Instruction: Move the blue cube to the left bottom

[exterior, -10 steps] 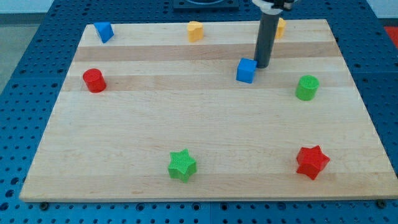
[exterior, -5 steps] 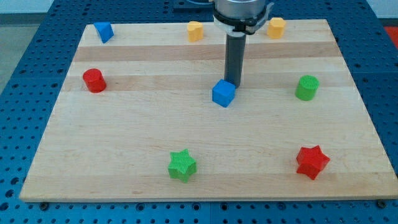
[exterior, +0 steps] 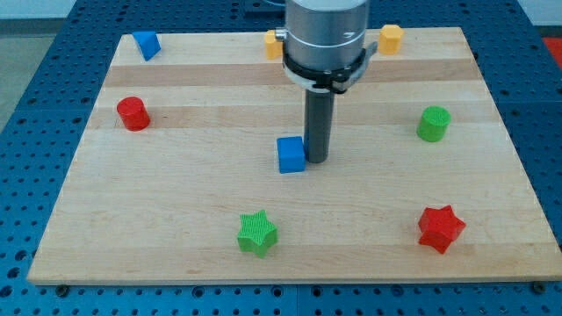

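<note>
The blue cube (exterior: 291, 154) lies on the wooden board (exterior: 176, 202) a little left of the board's middle. My tip (exterior: 315, 159) stands right beside the cube's right side, touching or nearly touching it. The rod rises from there to the arm's grey body at the view's top.
A green star (exterior: 256, 233) lies below the cube near the bottom edge. A red star (exterior: 440, 228) is at the bottom right, a green cylinder (exterior: 433, 124) at the right, a red cylinder (exterior: 133, 114) at the left. A second blue block (exterior: 146, 44), and two orange blocks (exterior: 274, 45) (exterior: 390, 38) line the top edge.
The blue cube has slid down and to the left across the board, pushed by my tip, which followed it from the upper right.
</note>
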Tool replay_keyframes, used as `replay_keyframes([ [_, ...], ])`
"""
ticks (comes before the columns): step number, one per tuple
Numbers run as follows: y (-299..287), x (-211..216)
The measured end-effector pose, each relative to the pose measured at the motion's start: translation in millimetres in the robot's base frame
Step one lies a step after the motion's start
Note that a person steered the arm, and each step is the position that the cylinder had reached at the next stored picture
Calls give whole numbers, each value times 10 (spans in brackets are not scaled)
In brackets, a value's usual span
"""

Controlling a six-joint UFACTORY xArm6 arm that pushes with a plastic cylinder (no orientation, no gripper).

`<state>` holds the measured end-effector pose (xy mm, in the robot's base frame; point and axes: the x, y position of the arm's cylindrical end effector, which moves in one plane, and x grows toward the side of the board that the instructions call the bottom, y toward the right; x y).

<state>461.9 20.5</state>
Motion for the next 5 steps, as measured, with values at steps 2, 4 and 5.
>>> replay_keyframes([
  [2, -664, 0],
  [4, -1131, -5],
  [5, -1367, -20],
])
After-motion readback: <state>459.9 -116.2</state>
